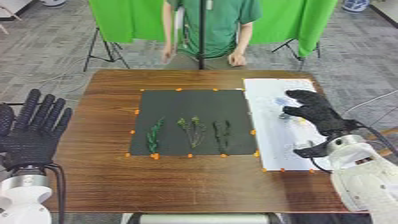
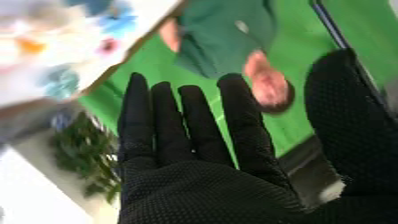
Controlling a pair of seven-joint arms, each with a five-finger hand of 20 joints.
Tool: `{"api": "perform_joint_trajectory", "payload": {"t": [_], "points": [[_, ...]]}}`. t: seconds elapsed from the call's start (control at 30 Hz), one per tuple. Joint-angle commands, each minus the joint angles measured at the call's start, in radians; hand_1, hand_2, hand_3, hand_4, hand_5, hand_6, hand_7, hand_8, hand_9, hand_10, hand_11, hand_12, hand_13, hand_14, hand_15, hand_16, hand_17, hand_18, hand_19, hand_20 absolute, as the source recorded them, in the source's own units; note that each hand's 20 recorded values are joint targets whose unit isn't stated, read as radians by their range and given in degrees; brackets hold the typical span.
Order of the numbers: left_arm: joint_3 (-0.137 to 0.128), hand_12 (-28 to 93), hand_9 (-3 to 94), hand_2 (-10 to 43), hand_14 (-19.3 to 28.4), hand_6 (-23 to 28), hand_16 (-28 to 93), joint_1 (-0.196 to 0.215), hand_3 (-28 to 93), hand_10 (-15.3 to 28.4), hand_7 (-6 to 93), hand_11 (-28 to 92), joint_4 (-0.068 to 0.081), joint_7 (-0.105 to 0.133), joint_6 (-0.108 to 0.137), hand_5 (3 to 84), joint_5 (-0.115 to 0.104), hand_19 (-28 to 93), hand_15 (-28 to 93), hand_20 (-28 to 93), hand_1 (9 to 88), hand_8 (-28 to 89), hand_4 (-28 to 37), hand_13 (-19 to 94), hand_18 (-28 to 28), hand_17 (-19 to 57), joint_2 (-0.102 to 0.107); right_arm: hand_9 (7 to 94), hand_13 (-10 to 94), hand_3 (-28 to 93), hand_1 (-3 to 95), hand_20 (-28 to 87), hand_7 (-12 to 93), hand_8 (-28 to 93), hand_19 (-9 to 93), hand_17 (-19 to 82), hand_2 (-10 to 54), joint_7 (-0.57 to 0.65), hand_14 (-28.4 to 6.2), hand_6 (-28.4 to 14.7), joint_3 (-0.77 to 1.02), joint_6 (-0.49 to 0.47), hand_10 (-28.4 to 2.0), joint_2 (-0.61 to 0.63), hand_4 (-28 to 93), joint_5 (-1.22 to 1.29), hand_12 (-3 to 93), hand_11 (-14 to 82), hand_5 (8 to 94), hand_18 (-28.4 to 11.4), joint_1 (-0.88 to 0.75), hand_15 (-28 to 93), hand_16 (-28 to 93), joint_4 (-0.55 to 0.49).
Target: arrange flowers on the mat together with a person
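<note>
A: Largest item first?
B: Brown wooden tabletop [image 1: 102, 187]. Next, a dark rectangular mat [image 1: 173, 102], near its middle.
A: Beside the mat?
B: A long white sheet [image 1: 280, 162], on the mat's right, set just beside it.
A: Left robot hand [image 1: 27, 142]?
B: At the tabletop's left side, well apart from the mat. Fingers straight and spread from one another, nothing held.
A: Right robot hand [image 1: 320, 116]?
B: Above the white sheet. Wrist view: fingers straight, thumb held away from them, nothing clamped. Contact with the sheet: none.
A: Task material?
B: Three green sprigs on the near half of the mat, side by side, separate, tips pointing to the far side. Leafy sprig [image 1: 154, 136] at left, forked sprig [image 1: 194, 132] with pale yellowish heads in the middle, slender dark sprig [image 1: 222, 136] at right.
A: Smaller pieces?
B: On the sheet, in the wrist view: a blue piece [image 2: 116, 21], an orange piece [image 2: 30, 46] and a pink piece [image 2: 107, 46]. Blurred; kind cannot be told. Smallest, orange tabs [image 1: 155, 156] along the edges of mat and sheet.
</note>
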Motion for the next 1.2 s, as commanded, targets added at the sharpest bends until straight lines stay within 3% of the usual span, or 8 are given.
{"api": "perform_joint_trajectory", "payload": {"t": [0.03,0.2,0.47,0.7,0.87,1.03,1.1,1.2], "points": [[0.008,9,34.4,15.8,12.4,6.8,-6,-0.013,72,13.7,9.5,16,0.014,-0.051,0.016,41.5,0.141,27,23,11,22.0,-9,-28.3,24,12.0,-4.2,0.027,35.9,28,78,31.5,16,16,-10,45,13,-5.2,0.107,-12.7,-3.2,-0.223,-0.051,-15.9,0.114,-22,-0.471,16.7,4.8,38.5,-12.4,0.239,13,23,0.142],[0.007,9,34.1,15.9,12.3,6.9,-6,-0.012,72,13.8,9.4,16,0.013,-0.066,0.038,41.3,0.192,27,23,11,21.9,-9,-28.3,24,11.9,-4.2,0.032,35.4,25,80,32.0,16,17,-11,48,11,-9.1,0.136,-13.8,-3.1,-0.301,-0.114,-16.1,0.134,-24,-0.528,17.3,5.9,38.5,-13.6,0.304,18,22,0.180],[0.009,9,33.8,15.8,12.4,6.9,-6,-0.013,72,13.7,9.3,16,0.014,-0.072,0.044,41.3,0.199,27,23,11,21.8,-9,-28.3,24,11.9,-4.3,0.033,47.3,30,80,36.1,17,22,-13,51,10,-9.5,0.110,-12.8,0.3,-0.398,-0.194,-11.0,0.154,-28,-0.531,20.3,15.7,45.1,-15.6,0.383,26,22,0.245],[0.012,9,33.9,15.8,12.5,7.0,-6,-0.013,72,13.8,9.4,16,0.015,-0.074,0.041,41.4,0.200,27,23,11,21.8,-9,-28.3,24,11.9,-4.4,0.034,53.3,35,79,39.8,17,26,-16,51,10,-9.5,0.093,-10.5,2.7,-0.450,-0.252,-9.5,0.147,-28,-0.523,20.8,19.3,49.7,-15.7,0.428,29,23,0.281],[0.023,9,34.0,15.9,12.6,7.0,-6,-0.017,72,13.8,9.4,16,0.014,-0.071,0.052,41.4,0.192,27,23,11,21.7,-9,-28.3,24,11.9,-4.4,0.032,54.7,36,79,40.9,17,27,-16,50,11,-9.5,0.086,-10.0,3.2,-0.514,-0.251,-8.9,0.139,-28,-0.519,20.4,19.3,51.6,-15.8,0.470,29,23,0.315],[0.034,9,34.3,15.8,12.9,7.1,-6,-0.022,73,14.0,9.5,16,0.016,-0.063,0.056,41.6,0.157,28,23,11,21.5,-9,-28.3,24,12.0,-4.5,0.026,61.6,41,76,46.4,16,37,-13,49,13,-9.5,0.097,-8.0,5.7,-0.557,-0.186,-7.1,0.135,-28,-0.541,21.5,24.5,56.5,-14.5,0.475,30,23,0.324],[0.033,9,34.4,15.8,13.0,7.2,-6,-0.020,73,14.0,9.6,16,0.016,-0.058,0.061,41.6,0.144,28,23,11,21.7,-9,-28.3,24,12.0,-4.5,0.022,70.1,44,69,53.1,17,45,-8,49,15,-9.5,0.097,-6.7,5.8,-0.569,-0.177,-5.2,0.130,-28,-0.546,34.7,14.3,58.9,-14.1,0.483,31,24,0.330],[0.030,9,34.6,15.8,12.8,7.2,-6,-0.016,73,14.0,9.6,16,0.015,-0.050,0.060,41.7,0.130,28,23,11,21.6,-9,-28.3,24,11.9,-4.5,0.019,76.3,48,69,56.6,18,49,-7,49,16,-9.5,0.091,-5.4,6.1,-0.573,-0.151,-4.2,0.132,-28,-0.549,41.3,10.3,63.2,-13.9,0.484,33,25,0.323]]}}
